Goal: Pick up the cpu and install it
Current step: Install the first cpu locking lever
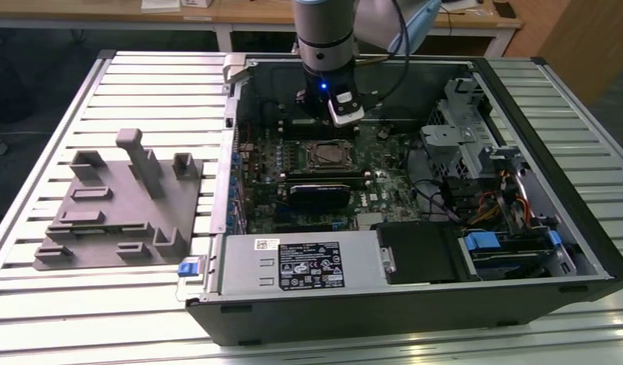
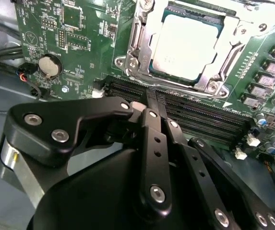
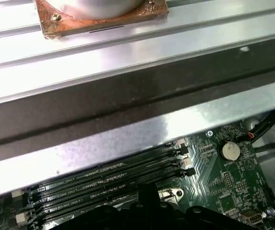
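Gripper (image 2: 152, 96): fingers closed, empty, inside open case (image 1: 413, 315). Cpu (image 2: 185, 45) seated in socket (image 2: 138, 36), at gripper's six o'clock, exterior view.

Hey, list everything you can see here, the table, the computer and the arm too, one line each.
cpu: one, pale silver, lying in the socket frame
socket frame: one, silver metal, around the cpu
motherboard: one, green, inside the case
memory slots: several, black, beside the socket frame
coin cell: one, silver, on the motherboard
case: one, black, open, on the table
moulded tray: one, grey, on the table, at the exterior view's left of the case
table: one, silver slats
arm: one, grey, over the case
tool: one, black, shut, holding nothing, above the memory slots
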You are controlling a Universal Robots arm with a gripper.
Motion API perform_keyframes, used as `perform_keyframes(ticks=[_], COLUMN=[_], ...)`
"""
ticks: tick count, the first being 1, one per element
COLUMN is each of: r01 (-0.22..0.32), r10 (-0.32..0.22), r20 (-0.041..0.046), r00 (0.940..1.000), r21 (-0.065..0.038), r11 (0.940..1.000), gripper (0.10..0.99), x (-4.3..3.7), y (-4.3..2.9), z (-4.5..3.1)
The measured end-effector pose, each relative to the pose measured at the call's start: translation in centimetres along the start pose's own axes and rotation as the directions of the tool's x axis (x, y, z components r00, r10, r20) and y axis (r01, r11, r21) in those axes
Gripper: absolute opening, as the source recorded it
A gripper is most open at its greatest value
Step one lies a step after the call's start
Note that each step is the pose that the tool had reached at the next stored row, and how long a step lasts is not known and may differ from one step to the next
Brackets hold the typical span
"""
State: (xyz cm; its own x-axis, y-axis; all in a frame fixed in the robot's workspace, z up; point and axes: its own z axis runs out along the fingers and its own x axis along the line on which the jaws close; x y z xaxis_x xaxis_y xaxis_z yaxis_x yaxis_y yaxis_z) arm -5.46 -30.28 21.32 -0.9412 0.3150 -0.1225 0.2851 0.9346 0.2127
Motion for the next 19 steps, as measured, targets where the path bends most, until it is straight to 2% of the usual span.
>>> perform_keyframes(ticks=[4, 8, 12, 14, 19], r01=[0.000, 0.001, 0.006, 0.008, 0.010], r10=[0.000, -0.001, -0.006, -0.008, -0.005], r20=[0.0016, 0.0060, 0.0119, 0.0048, -0.0358], r00=[1.0000, 1.0000, 0.9999, 1.0000, 0.9993], r21=[0.005, 0.019, 0.050, 0.074, 0.132], r11=[1.0000, 0.9998, 0.9987, 0.9972, 0.9913], gripper=[0.106, 0.106, 0.106, 0.106, 0.106], x=[-0.10, -0.23, -0.38, -0.47, -0.67], y=[-0.23, -0.60, -0.90, -0.88, -0.81], z=[-0.03, -0.10, -0.15, -0.13, -0.09])
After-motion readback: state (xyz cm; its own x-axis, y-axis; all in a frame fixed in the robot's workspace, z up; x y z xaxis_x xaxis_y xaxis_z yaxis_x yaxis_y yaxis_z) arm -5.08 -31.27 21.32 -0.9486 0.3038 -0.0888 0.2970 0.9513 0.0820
